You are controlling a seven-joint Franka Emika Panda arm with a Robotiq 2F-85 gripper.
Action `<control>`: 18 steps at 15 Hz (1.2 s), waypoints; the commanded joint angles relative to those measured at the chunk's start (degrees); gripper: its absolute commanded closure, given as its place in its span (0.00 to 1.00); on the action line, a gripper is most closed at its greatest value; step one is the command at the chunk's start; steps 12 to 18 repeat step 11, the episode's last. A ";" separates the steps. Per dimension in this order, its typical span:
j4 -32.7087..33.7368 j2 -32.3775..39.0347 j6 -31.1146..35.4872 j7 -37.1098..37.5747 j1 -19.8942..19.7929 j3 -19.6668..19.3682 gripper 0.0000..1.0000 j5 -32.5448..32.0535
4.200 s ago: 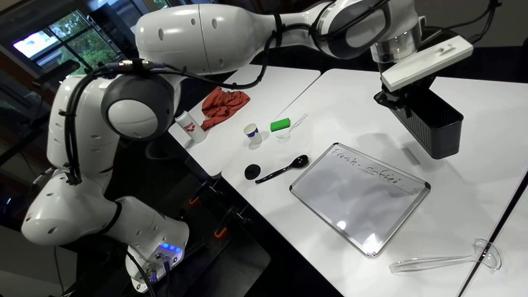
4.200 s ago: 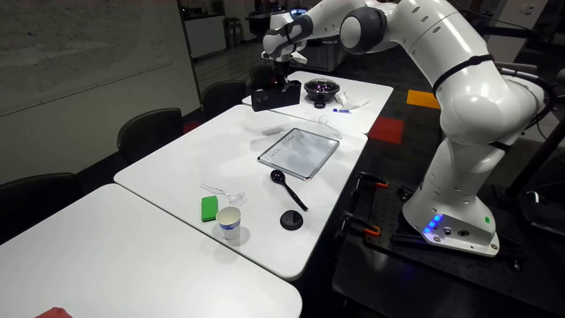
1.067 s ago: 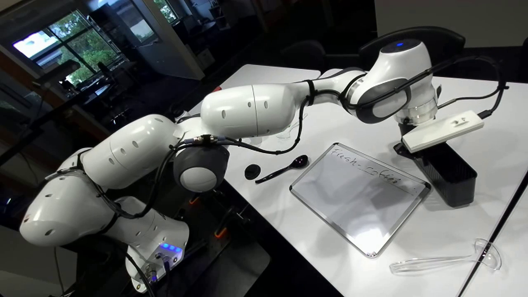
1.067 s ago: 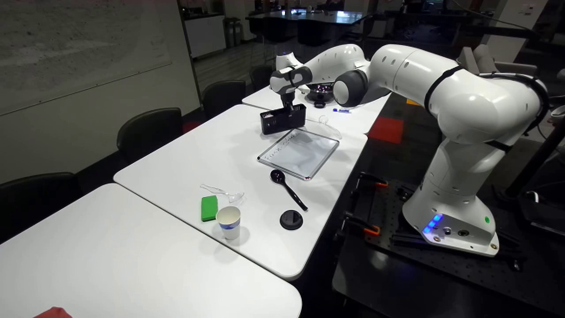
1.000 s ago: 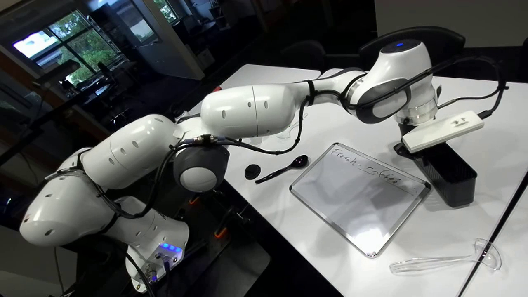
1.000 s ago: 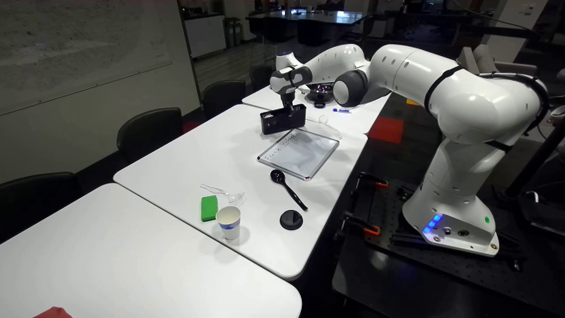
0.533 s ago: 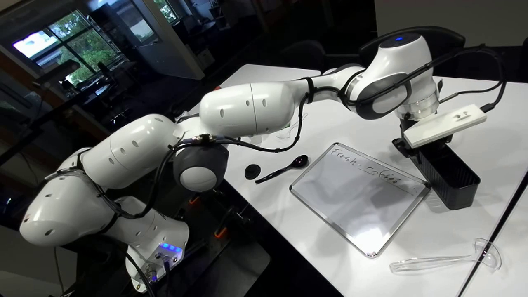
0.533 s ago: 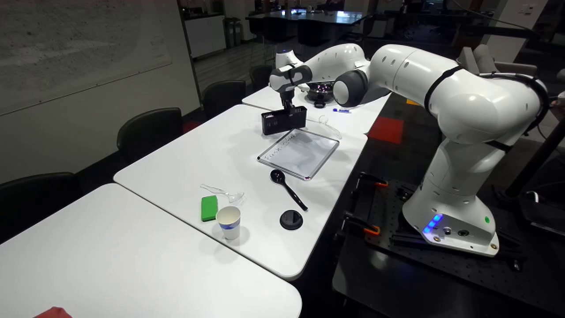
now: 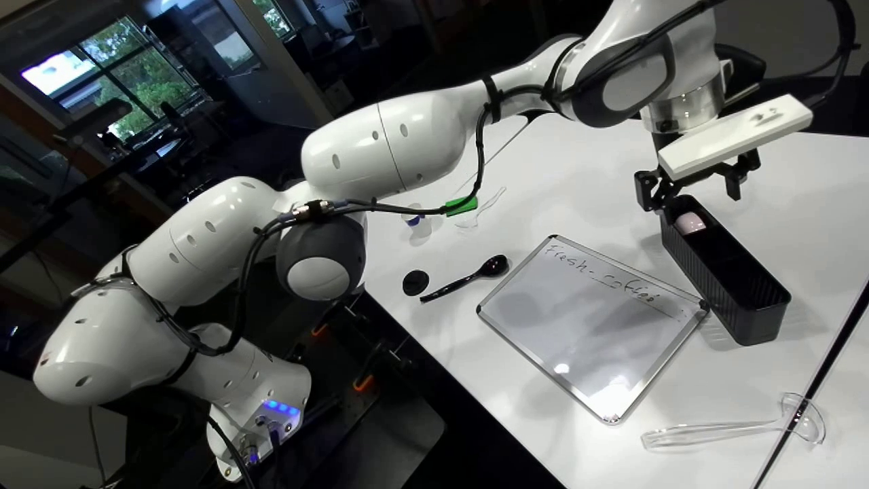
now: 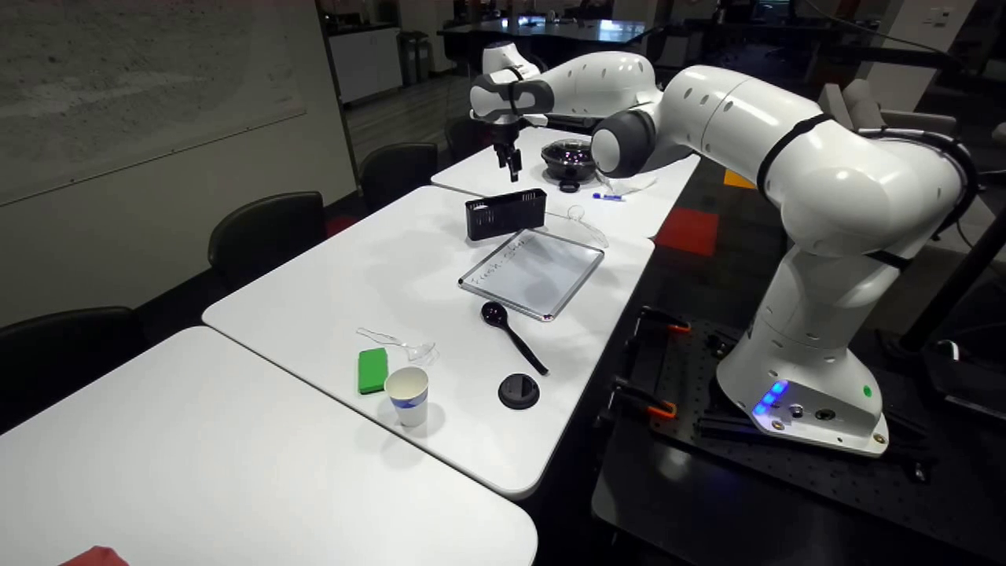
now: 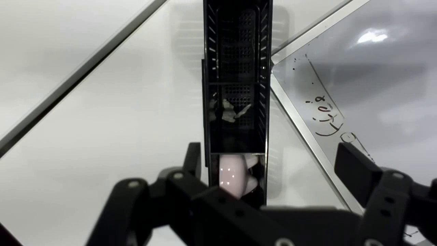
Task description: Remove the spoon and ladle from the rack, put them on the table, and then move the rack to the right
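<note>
In exterior view, rack [image 10: 507, 218] being borne by table [image 10: 354, 267] at eleven o'clock from whiteboard [image 10: 534, 271]. Gripper [image 11: 274, 166] being held above, fingers [image 11: 353, 171] spread, nothing being grasped. For clean retreat, straight lift being advised, sideways nudges to rack being avoided.

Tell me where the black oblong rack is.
On the right in an exterior view, the rack stands on the white table, beside the rectangular silver-framed whiteboard.
</note>
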 commanded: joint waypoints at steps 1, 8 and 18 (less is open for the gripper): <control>-1.44 -6.10 -7.21 0.69 0.43 -0.04 0.00 0.95; -1.27 -11.28 -10.58 1.45 1.13 -0.39 0.00 0.59; -1.41 -11.96 -10.32 1.86 1.36 -0.50 0.00 0.52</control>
